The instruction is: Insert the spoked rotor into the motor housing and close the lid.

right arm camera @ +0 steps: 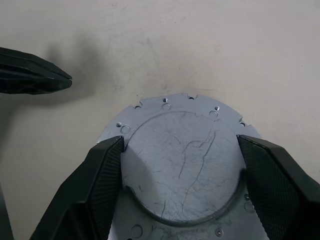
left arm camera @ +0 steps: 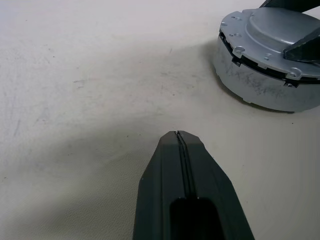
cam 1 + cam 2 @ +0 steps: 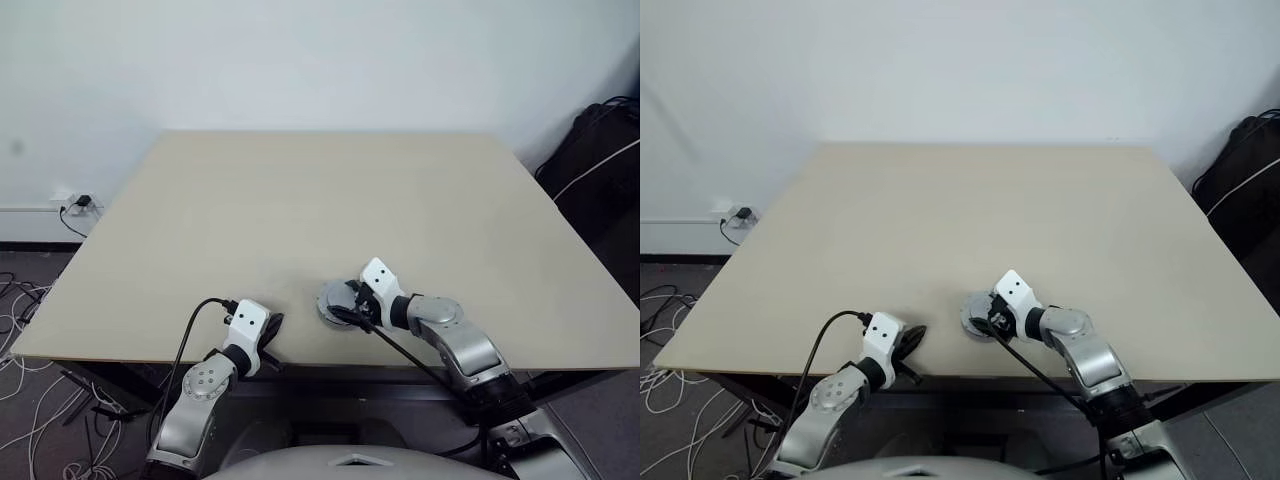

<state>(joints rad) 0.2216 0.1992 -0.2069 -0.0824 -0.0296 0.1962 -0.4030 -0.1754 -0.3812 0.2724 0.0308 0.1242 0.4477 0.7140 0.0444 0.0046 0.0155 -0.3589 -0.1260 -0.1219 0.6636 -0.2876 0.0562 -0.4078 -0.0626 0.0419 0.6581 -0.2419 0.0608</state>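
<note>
Right gripper (image 1: 180,165) straddles the raised circle of the lid (image 1: 182,167); left gripper (image 2: 181,137) sits pressed shut beside it.

The right gripper's two black fingers (image 1: 100,175) stand spread on either side of the lid's smooth raised centre, close against its edge, over the flat flange with its small holes; whether they actually press it I cannot tell. The lid sits on top of the motor housing (image 2: 265,87), a thin dark seam showing between the two, and the stack rests on the beige bench (image 3: 300,200) near its front edge. The left gripper points toward the housing with its fingers together, holding nothing, its tip near the housing but apart from it.
</note>
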